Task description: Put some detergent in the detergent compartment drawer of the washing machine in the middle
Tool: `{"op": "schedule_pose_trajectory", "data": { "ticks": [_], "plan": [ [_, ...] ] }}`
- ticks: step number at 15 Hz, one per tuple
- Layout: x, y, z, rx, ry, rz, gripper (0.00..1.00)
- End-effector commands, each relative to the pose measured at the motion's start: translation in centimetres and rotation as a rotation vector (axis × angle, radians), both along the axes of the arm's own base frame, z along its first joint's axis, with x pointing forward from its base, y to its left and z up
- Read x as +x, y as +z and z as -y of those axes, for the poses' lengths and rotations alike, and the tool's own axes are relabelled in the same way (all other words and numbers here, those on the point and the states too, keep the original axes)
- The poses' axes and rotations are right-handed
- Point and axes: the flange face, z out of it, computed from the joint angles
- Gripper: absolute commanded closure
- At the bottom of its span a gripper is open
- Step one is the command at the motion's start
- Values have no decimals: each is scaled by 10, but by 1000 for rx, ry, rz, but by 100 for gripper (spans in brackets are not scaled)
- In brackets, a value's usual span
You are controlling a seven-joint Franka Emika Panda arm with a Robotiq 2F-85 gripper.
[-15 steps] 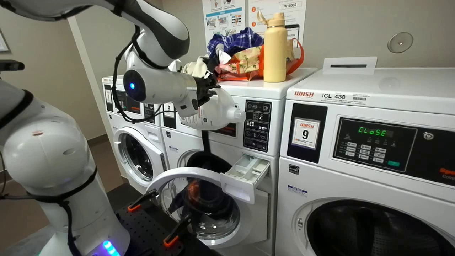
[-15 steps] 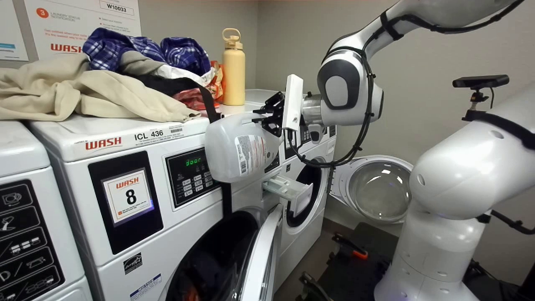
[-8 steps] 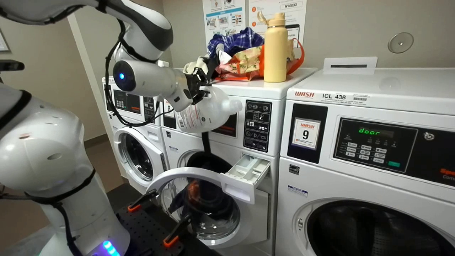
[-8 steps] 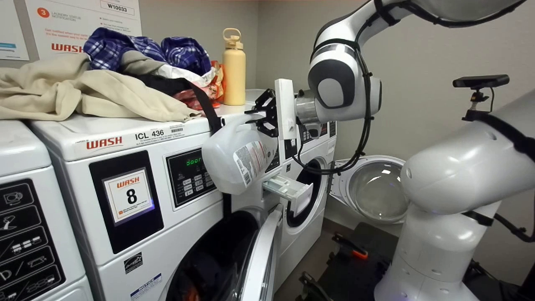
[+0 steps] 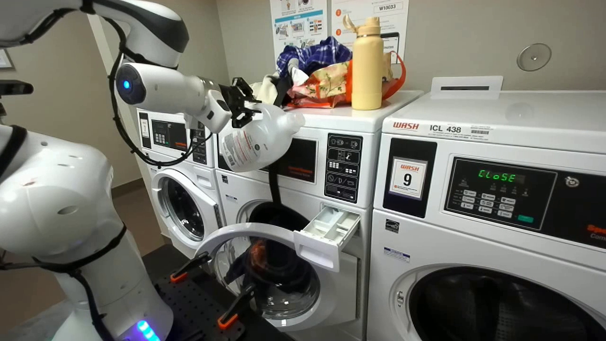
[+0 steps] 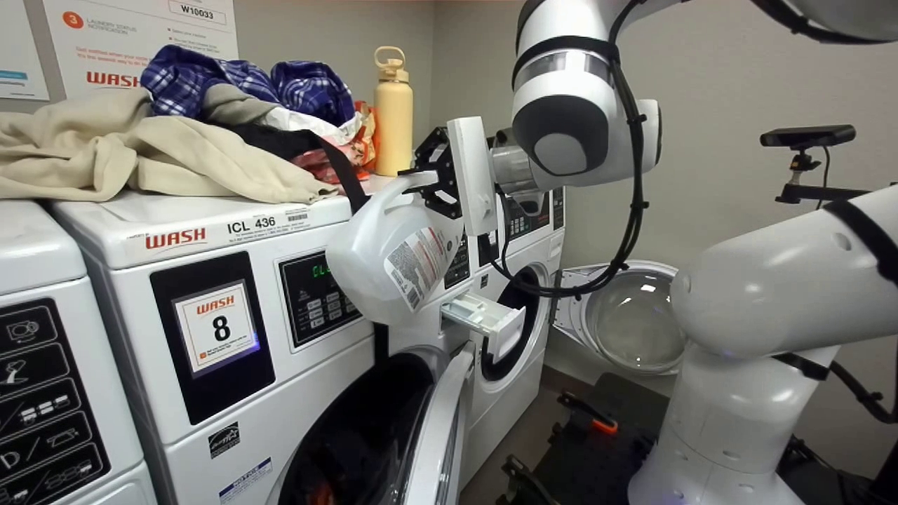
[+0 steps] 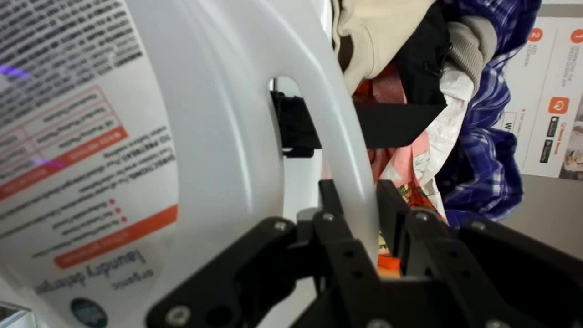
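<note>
Gripper holds detergent jug tilted; fill unclear.

Detergent jug: tipped neck-up, moved away from the drawer. Gripper: shifted with it. Green display: became "CLOSE".

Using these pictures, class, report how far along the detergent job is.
Done: the detergent drawer of washer 8 is pulled out. In hand: the gripper grips the laundry detergent jug by its handle, tilted, neck slanted upward. Left: probably pouring, as no stream shows; whether any detergent is in yet can't be told.
</note>
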Motion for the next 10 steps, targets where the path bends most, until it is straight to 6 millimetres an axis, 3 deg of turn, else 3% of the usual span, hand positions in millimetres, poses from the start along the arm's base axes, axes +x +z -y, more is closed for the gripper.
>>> {"op": "schedule_pose_trajectory", "data": {
  "ticks": [1, 4, 10],
  "plan": [
    [-19, 30, -13, -33, -33, 94, 94],
    [-27, 39, -16, -83, -51, 132, 94],
    [-21, 75, -15, -227, -45, 187, 94]
  ]
}}
